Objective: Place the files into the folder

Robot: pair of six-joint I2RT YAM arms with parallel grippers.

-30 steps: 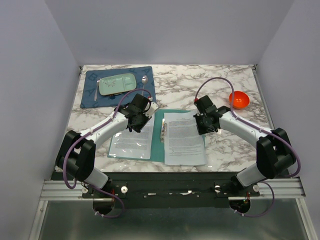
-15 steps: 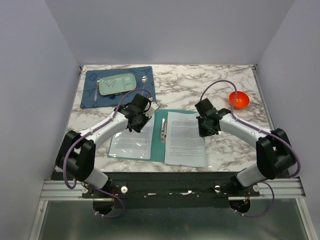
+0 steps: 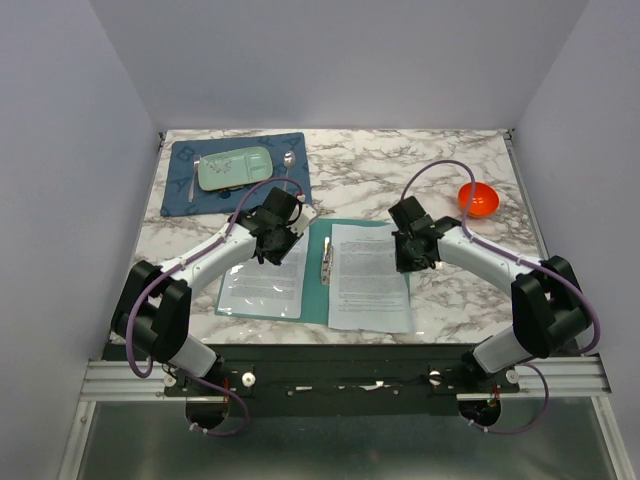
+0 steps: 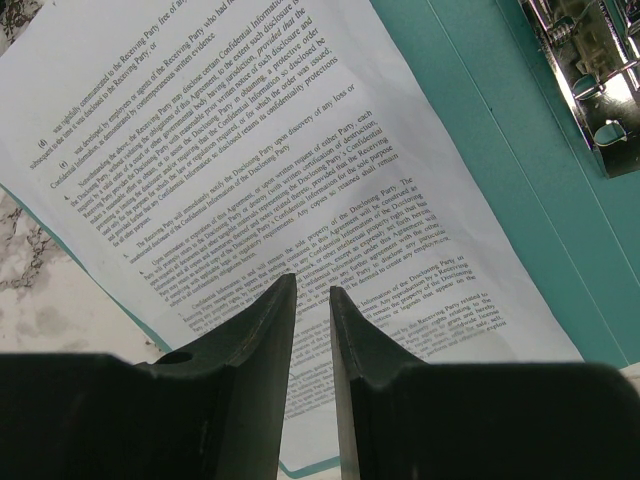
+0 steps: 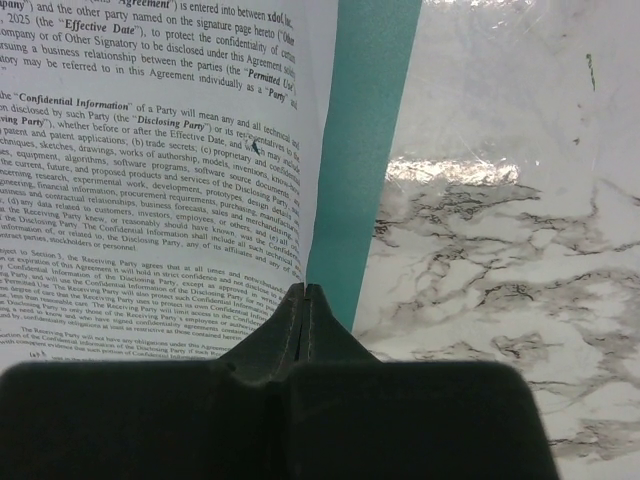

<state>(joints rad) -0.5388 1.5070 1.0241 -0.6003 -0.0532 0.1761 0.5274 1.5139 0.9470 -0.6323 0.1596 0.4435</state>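
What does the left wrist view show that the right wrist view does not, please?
Only the left wrist view: the metal clip and the left gripper, nearly closed over the files. Only the right wrist view: the shut right gripper at the right edge of the teal folder. Both: files, folder, marble table.

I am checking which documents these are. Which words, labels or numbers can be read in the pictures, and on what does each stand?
"Confidential Information": right sheet, in bold.
"Disclosing Party": same sheet.
"Permitted Use": same sheet.
"2025 (the "Effective Date")": same sheet.
"Receiving Party": left sheet, print running slantwise.
From the top camera the print on both sheets is too small to read; more of it is legible in the wrist views.
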